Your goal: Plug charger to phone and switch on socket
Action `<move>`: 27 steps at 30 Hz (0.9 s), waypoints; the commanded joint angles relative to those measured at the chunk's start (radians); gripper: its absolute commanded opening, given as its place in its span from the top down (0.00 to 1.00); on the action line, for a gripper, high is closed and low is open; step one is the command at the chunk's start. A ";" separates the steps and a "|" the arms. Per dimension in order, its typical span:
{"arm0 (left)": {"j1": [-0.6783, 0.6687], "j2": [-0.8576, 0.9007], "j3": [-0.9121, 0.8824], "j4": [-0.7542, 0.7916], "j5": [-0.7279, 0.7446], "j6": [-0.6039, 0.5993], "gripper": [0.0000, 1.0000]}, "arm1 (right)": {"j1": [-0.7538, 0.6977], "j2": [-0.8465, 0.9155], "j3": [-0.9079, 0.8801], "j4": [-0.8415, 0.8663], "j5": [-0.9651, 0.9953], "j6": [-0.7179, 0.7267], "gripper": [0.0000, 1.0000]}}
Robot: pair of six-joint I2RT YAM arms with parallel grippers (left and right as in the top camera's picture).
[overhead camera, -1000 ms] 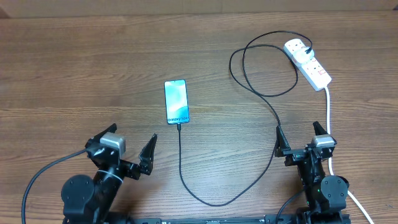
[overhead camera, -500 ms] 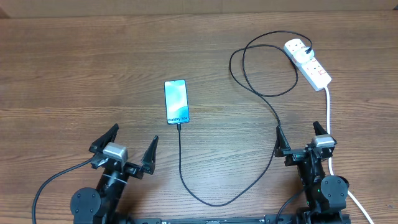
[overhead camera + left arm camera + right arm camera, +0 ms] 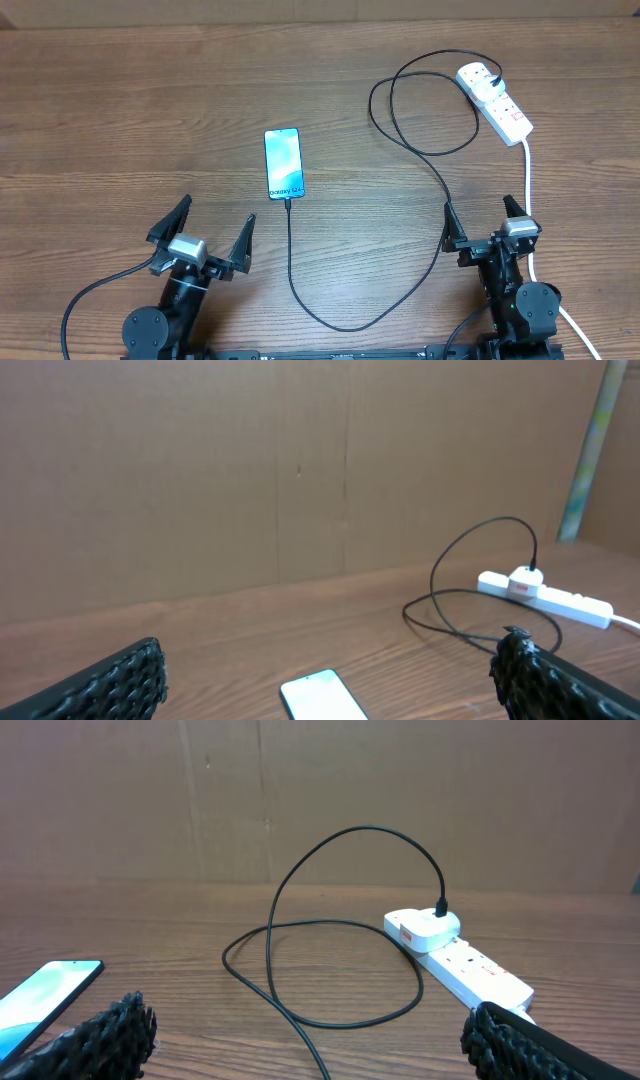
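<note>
— The charger (image 3: 290, 262) is a thin, limp black cable, and its tip touches the phone (image 3: 283, 163) in the middle of the wooden table (image 3: 120, 120). I'd pinch the stiff connector, not the cord.
— The phone's slim and glassy, likely slippery. The socket (image 3: 497, 101), hard white plastic, lies far right.
— The left gripper (image 3: 218, 208) and the right gripper (image 3: 477, 203) both gape wide, holding nothing.

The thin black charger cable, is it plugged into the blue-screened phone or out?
In, it appears: the thin black charger cable ends at the near short edge of the slim blue-screened phone.
</note>
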 commanded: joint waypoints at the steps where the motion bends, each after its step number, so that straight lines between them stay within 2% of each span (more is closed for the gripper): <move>1: 0.012 -0.015 -0.039 0.033 -0.001 -0.044 0.00 | 0.005 -0.010 -0.010 0.006 0.010 -0.002 0.00; 9: 0.011 -0.015 -0.082 0.087 -0.078 -0.116 0.00 | 0.005 -0.010 -0.010 0.006 0.010 -0.001 0.00; 16: 0.011 -0.015 -0.095 0.122 -0.133 -0.117 0.00 | 0.005 -0.010 -0.010 0.006 0.010 -0.001 0.00; 22: 0.011 -0.015 -0.095 0.097 -0.208 -0.117 0.01 | 0.005 -0.010 -0.010 0.006 0.010 -0.002 0.00; 27: 0.011 -0.015 -0.095 0.005 -0.245 -0.117 0.00 | 0.005 -0.010 -0.010 0.006 0.010 -0.001 0.00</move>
